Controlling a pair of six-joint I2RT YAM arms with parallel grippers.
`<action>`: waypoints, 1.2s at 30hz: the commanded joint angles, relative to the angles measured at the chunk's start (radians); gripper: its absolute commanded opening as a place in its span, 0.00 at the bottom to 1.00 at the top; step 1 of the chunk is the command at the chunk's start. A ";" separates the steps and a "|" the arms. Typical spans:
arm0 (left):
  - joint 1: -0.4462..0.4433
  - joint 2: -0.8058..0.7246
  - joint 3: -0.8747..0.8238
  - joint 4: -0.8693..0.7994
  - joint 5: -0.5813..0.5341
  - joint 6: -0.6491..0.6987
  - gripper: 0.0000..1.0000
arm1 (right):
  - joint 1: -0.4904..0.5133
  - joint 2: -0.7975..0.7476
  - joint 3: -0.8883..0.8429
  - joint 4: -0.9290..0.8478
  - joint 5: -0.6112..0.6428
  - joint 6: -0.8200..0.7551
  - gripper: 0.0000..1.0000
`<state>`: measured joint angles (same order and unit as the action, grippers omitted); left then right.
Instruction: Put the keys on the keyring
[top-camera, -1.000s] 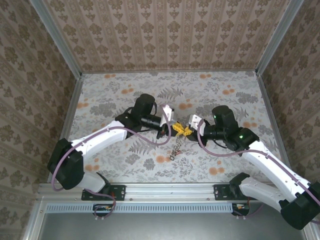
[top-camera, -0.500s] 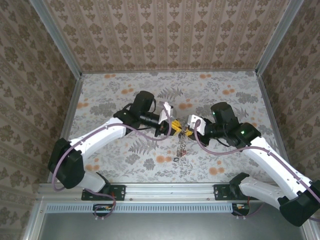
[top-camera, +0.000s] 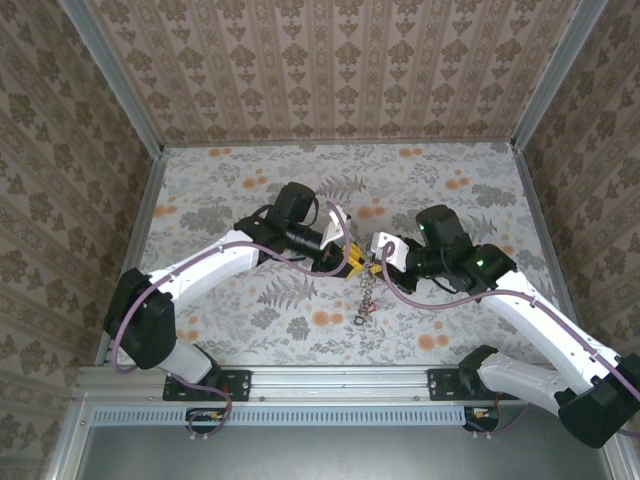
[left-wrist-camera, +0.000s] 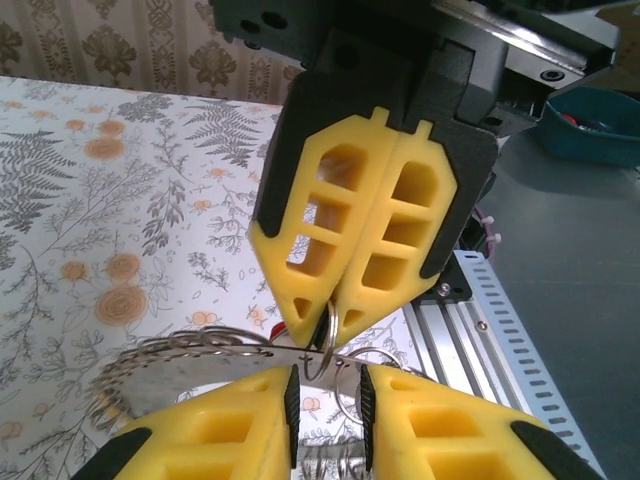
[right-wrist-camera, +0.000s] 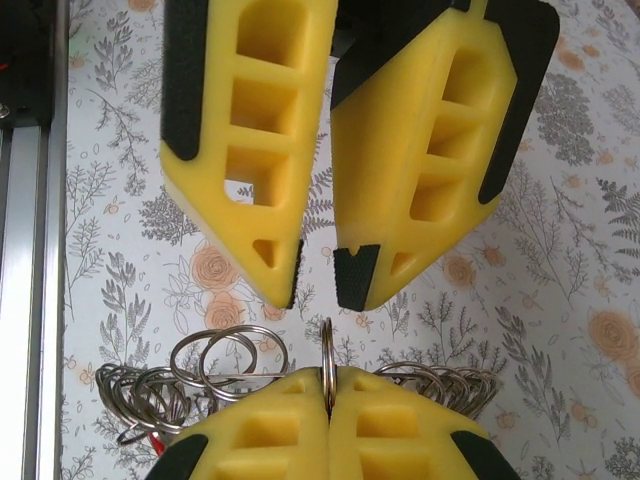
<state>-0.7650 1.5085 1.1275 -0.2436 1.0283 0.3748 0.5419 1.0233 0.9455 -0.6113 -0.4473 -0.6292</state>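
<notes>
**Top view:** both arms reach in over the floral table (top-camera: 240, 190) and meet nose to nose near its middle. L claw (top-camera: 347, 259) and R claw (top-camera: 377, 256) are tip to tip, almost touching. The keyring (top-camera: 367, 265) is between them, too small here to make out in detail. A thin chain (top-camera: 366, 295) hangs down from that spot toward the near edge. Its lower end is close to the table; can't tell if it touches. Claw states don't read from here.

**L wrist view:** own yellow fingers (left-wrist-camera: 240, 420) are at the bottom w/ a clear gap, so the L claw (left-wrist-camera: 327, 385) is released. Opposite, the R claw (left-wrist-camera: 335, 305) has its fingers pressed flat together, tips pointing down at the gap. The keyring (left-wrist-camera: 326, 332), a thin metal ring seen edge-on, is pinched at those tips and drops into the gap betw. the L fingers. More metal loops (left-wrist-camera: 190, 355) fan out to the left.

**R wrist view:** own fingers meet at the bottom, so the R claw (right-wrist-camera: 328, 385) is clenched on the keyring (right-wrist-camera: 327, 350), which stands upright out of the seam. Just above it the L claw (right-wrist-camera: 318, 285) is spread, tips either side of the ring's line, not gripping. A bunch of metal loops (right-wrist-camera: 230, 360) lies left of the ring, w/ more to the right. A tiny red bit (right-wrist-camera: 152, 441) sits under the bunch, too small to tell what it is.
</notes>
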 joint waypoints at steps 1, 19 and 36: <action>-0.006 -0.013 0.005 0.005 0.042 0.022 0.26 | 0.009 -0.001 0.031 0.017 -0.003 0.001 0.00; -0.038 -0.038 -0.003 0.081 -0.005 0.033 0.00 | 0.010 -0.041 -0.010 0.104 -0.032 0.058 0.16; -0.012 -0.085 -0.085 0.291 0.054 -0.046 0.00 | -0.013 -0.122 -0.073 0.102 -0.033 0.113 0.17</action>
<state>-0.7837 1.4616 1.0492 -0.0315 1.0286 0.3569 0.5343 0.8845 0.8806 -0.5213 -0.4633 -0.5320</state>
